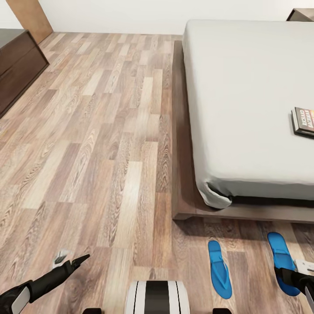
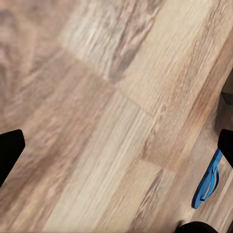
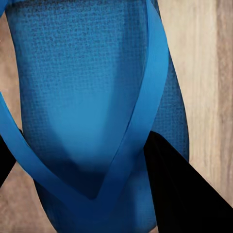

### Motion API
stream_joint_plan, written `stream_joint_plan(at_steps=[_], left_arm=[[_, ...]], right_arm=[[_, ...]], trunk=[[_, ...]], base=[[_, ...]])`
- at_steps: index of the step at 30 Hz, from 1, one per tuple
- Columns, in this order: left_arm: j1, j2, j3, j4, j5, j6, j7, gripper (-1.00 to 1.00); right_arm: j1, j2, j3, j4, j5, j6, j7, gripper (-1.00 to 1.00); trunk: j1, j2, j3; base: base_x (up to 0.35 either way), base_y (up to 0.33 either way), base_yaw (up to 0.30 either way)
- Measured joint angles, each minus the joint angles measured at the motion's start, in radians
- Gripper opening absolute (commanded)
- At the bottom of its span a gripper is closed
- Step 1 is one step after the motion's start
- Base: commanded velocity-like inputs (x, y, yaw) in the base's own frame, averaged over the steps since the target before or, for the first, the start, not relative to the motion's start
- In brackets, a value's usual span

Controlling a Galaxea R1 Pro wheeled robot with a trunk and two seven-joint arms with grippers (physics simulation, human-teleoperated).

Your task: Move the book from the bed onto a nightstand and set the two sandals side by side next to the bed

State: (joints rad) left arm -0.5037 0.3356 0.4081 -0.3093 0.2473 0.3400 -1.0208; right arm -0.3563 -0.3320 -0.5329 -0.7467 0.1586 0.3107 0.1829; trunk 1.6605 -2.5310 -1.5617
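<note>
While book (image 1: 304,122) lies on bed (image 1: 248,87) | right gripper (image 3: 82,160) straddles sandal (image 3: 92,97), contact unclear | left gripper (image 2: 116,150) wide

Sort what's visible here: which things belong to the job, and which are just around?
Job:
book on the bed
left sandal on the floor
right sandal, right gripper close over it
nightstand corner beyond the bed

Just around:
dresser
wooden door
</note>
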Motion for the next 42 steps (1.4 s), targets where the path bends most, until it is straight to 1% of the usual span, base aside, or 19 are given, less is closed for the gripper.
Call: stream_joint_plan(at_steps=[15, 27, 28, 29, 31, 33, 34, 36, 37, 39, 42], left_arm=[[0.0, 0.0, 0.001, 0.002, 0.0, 0.0, 0.0, 1.0], [0.0, 0.0, 0.0, 0.002, 0.0, 0.0, 0.002, 1.0], [0.0, -0.001, -0.001, 0.002, 0.0, 0.0, 0.002, 1.0], [0.0, -0.001, -0.001, 0.002, 0.0, 0.0, 0.002, 1.0], [0.0, -0.001, -0.001, 0.002, 0.0, 0.0, 0.002, 1.0], [0.0, -0.001, -0.001, 0.001, 0.0, 0.0, 0.002, 1.0], [0.0, -0.001, -0.001, 0.002, 0.0, 0.0, 0.002, 1.0], [0.0, -0.001, -0.001, 0.002, 0.0, 0.0, 0.002, 1.0], [0.0, -0.001, -0.001, 0.002, 0.0, 0.0, 0.002, 1.0], [0.0, -0.001, -0.001, 0.002, 0.0, 0.0, 0.002, 1.0], [0.0, -0.001, -0.001, 0.002, 0.0, 0.0, 0.002, 1.0]], right_arm=[[-0.001, 0.0, 0.001, 0.001, 0.0, -0.002, 0.0, -1.0], [0.0, 0.001, 0.001, 0.004, 0.0, -0.008, -0.001, -1.0], [0.0, 0.0, 0.001, 0.008, 0.0, -0.027, -0.001, -1.0], [0.0, 0.0, 0.001, 0.012, 0.001, -0.061, -0.001, -1.0], [0.0, 0.001, 0.002, 0.027, 0.001, -0.153, -0.005, -1.0], [0.0, 0.002, 0.003, 0.069, 0.002, -0.221, -0.007, -1.0], [0.0, 0.002, 0.003, 0.101, 0.004, -0.241, -0.008, -1.0], [0.0, 0.002, 0.004, 0.169, 0.007, -0.27, -0.009, -1.0], [0.0, 0.002, 0.004, 0.185, 0.006, -0.281, -0.009, -1.0], [0.0, 0.002, 0.004, 0.202, 0.006, -0.3, -0.009, -1.0], [0.0, 0.002, 0.004, 0.208, 0.006, -0.307, -0.008, -1.0]], trunk=[[0.0, 0.0, 0.0], [0.0, 0.0, 0.0], [0.0, 0.0, 0.0], [0.0, 0.0, 0.0], [0.0, 0.0, 0.0], [0.0, 0.0, 0.0], [0.0, 0.0, 0.0], [0.0, 0.0, 0.0], [0.0, 0.0, 0.0], [0.0, 0.0, 0.0], [0.0, 0.0, 0.0]], base=[[0.0, 0.278, 0.0], [0.0, 0.026, 0.0], [0.0, 0.0, 0.0], [0.0, 0.0, 0.0], [0.0, 0.0, 0.0], [0.0, 0.0, 0.0], [0.0, 0.0, 0.0], [0.0, 0.0, 0.0], [0.0, 0.0, 0.0], [0.0, 0.0, 0.0], [0.0, 0.0, 0.0]])
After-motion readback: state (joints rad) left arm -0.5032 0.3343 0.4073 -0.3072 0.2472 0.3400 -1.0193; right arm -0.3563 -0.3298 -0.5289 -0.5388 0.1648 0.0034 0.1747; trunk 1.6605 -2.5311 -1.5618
